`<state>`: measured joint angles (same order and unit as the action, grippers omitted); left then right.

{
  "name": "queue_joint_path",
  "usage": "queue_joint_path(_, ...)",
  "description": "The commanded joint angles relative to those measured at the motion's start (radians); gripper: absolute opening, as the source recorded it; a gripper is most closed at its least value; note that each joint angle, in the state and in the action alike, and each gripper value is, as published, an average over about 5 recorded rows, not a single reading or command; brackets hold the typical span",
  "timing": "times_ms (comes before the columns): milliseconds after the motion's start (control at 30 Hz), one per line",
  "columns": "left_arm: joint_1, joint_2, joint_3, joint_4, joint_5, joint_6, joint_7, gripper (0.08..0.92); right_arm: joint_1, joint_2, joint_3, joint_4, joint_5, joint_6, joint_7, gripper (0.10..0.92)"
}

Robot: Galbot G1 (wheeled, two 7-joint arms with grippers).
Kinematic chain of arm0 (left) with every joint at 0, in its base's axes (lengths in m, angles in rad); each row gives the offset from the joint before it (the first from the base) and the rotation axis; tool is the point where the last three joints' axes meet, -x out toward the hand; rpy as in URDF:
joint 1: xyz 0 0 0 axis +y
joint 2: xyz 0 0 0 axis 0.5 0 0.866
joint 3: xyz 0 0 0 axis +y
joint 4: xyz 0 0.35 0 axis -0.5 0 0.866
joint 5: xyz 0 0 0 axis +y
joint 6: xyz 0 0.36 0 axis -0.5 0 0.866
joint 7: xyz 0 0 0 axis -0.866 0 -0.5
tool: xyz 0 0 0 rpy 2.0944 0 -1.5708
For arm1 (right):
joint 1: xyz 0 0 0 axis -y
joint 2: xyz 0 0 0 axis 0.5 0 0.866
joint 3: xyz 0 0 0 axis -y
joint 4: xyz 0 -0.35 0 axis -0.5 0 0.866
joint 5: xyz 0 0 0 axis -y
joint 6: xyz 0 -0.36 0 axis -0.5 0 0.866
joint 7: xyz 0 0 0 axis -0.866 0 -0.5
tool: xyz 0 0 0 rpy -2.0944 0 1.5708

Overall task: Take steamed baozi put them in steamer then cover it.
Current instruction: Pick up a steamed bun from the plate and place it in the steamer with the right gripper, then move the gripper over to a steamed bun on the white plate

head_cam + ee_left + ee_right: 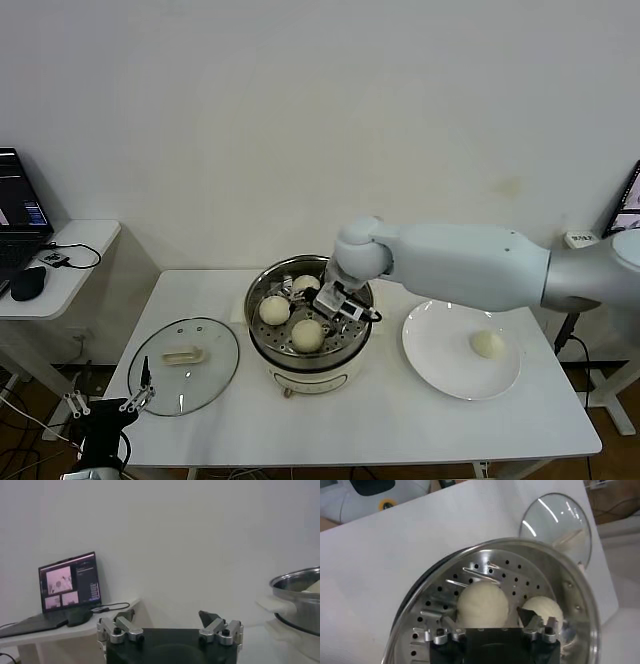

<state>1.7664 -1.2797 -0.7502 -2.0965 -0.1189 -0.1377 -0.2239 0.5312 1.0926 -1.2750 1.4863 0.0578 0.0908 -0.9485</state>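
The steamed baozi [307, 334] were cream-white — so was the one on the white plate [440, 372]. The steamer [262, 345] was shiny steel on a cream base, its tray dotted with round holes. The cover [215, 372] was clear glass with a cream handle — the surface [400, 430] white.

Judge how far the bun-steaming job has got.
Done: three round cream-white buns sit in the shiny steel steamer pot. In hand: the right gripper hangs over them, jaws open. Left: one bun on the flat white plate, and the clear glass lid beside the pot.
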Motion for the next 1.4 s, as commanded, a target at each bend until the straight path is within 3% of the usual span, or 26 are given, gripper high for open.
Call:
queue_joint_path(33,-0.008,0.009,-0.005,0.004,-0.007,0.003,0.002,0.823,0.094,-0.221,0.083,0.073,0.141,-0.250,-0.061,0.822)
queue_joint_path(267,-0.017,0.031,0.003,0.006,-0.018,0.007,0.005,0.823,-0.028,-0.546,0.165,0.167,0.110,-0.459,-0.067,0.823)
queue_joint_path(600,-0.036,0.058,0.033,0.010,-0.012,0.032,0.016,0.823,-0.653,-0.800,0.675,0.138,-0.158,-0.400,-0.129,0.823)
queue_joint_path(867,-0.036,0.078,0.038,0.013,-0.001,0.047,0.023,0.823,-0.979,-0.752,0.950,0.002,-0.309,-0.326,-0.177,0.823)
queue_joint_path(1400,-0.020,0.079,0.026,0.012,0.000,0.037,0.029,0.823,-0.882,-0.511,0.922,-0.275,-0.390,-0.246,-0.138,0.823)
